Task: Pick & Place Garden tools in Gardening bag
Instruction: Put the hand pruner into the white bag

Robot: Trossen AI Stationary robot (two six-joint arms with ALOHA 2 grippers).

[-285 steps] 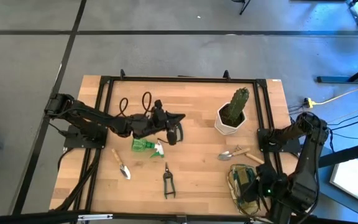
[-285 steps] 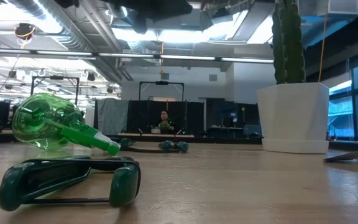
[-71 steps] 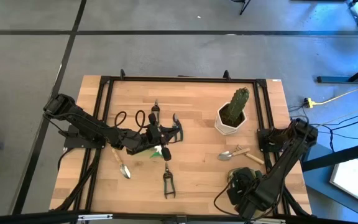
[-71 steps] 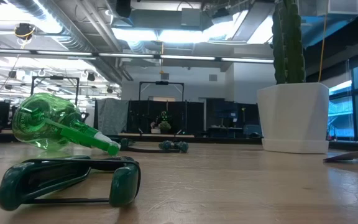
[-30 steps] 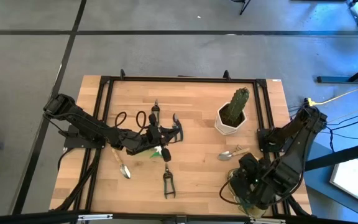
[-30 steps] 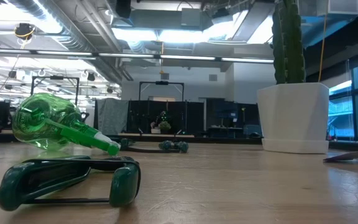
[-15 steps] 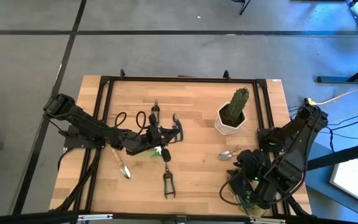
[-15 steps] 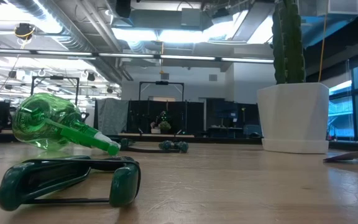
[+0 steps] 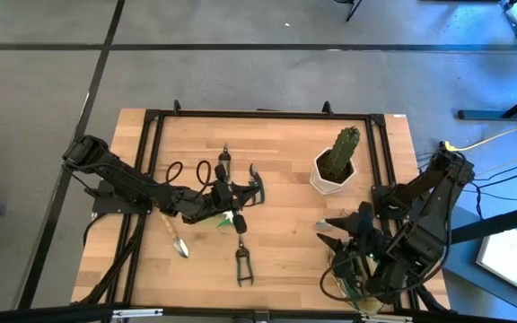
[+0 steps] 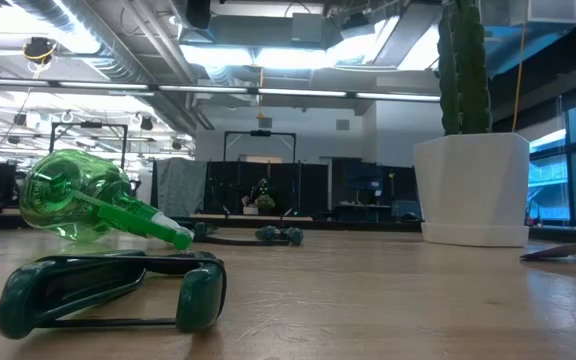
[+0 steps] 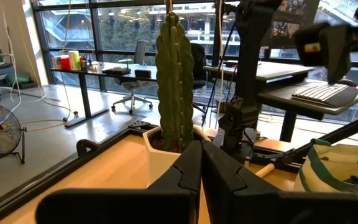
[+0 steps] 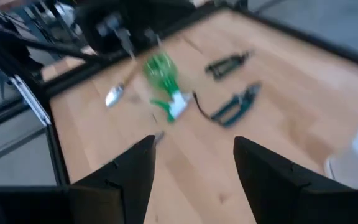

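Findings on handling: the spray bottle (image 10: 76,205) lies on its side near the middle of the table (image 9: 285,135). It is light, hollow plastic, smooth and liable to roll, and is best taken across the narrow neck behind the white nozzle. The pruning shears (image 9: 242,263) are stiff and fairly heavy for their size, with slick curved handles, and should be gripped across both handles close to the pivot. The trowel (image 9: 176,239) is rigid and lies flat. Its wooden handle offers better purchase than the thin blade. The gardening bag (image 11: 340,169) is soft fabric at the near right corner, beneath the right arm, and may sag or shift when a tool drops in.

Count: one spray bottle and one bag. One trowel is plainly seen, and a wooden handle beside the bag is probably the second. Two shears are clear in the right wrist view. A third appears to lie by the left arm, though the overhead view is too cluttered there to be certain. One cactus (image 11: 176,81) stands in a white pot (image 9: 330,179), not part of the job.

The left gripper (image 11: 201,149) is closed tight over the bottle area, with nothing visible between its fingers. The right gripper (image 12: 191,180) stands parted and empty, raised just beside the bag.
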